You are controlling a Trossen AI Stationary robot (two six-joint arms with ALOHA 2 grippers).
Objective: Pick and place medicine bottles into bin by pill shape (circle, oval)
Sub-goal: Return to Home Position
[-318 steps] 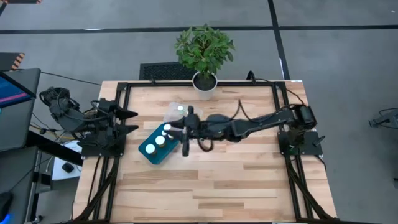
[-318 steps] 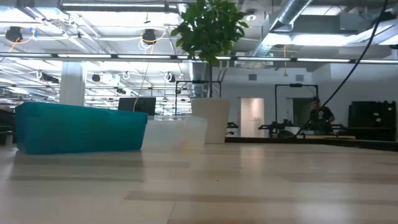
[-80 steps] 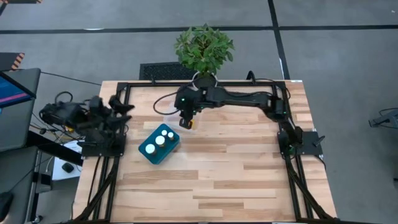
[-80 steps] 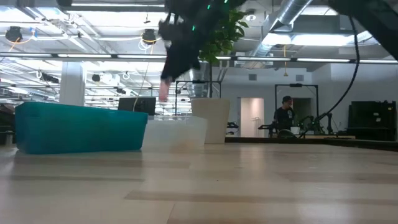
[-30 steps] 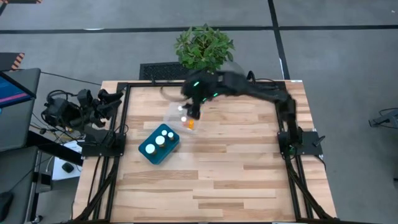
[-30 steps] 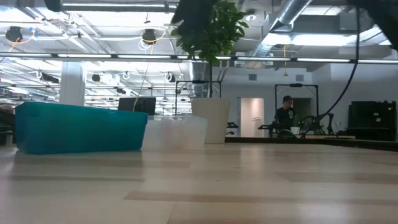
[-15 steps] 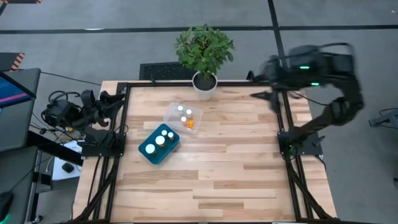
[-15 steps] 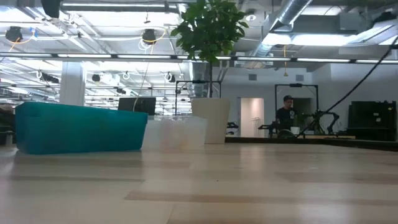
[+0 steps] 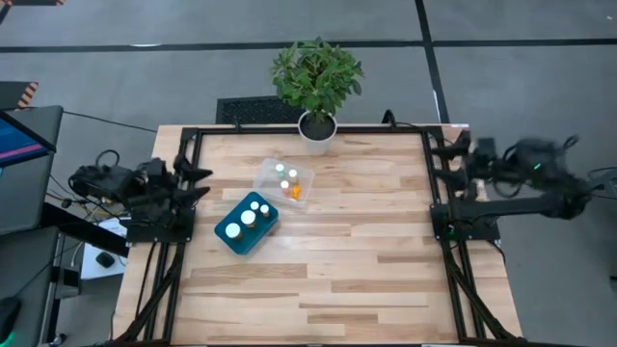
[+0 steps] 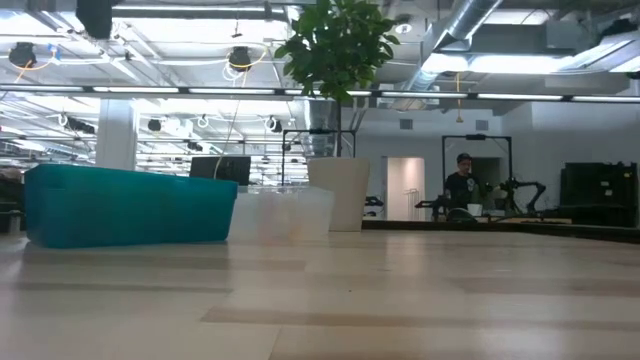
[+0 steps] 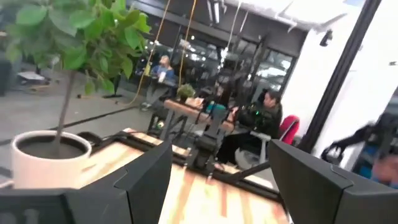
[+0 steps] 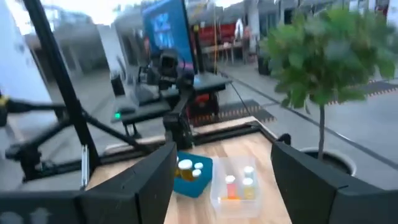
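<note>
Several medicine bottles stand in two bins on the table's far left part. The clear bin holds white-capped bottles and an orange one. The teal bin holds four white-capped bottles. My left gripper waits at the table's left edge, open, with nothing between its fingers. My right gripper hangs at the table's right edge, open, pointing level across the table. In the right wrist view both bins show far ahead of its fingers.
A potted plant in a white pot stands at the middle of the far edge, just behind the clear bin. A black frame runs along the table's edges. In the low view the teal bin and the clear bin stand side by side.
My right gripper has swung fast from above the clear bin back to the table's right edge and has tipped up until it points level; it stays open. My left gripper has sunk a little at the left edge. The bottles and bins have kept still.
</note>
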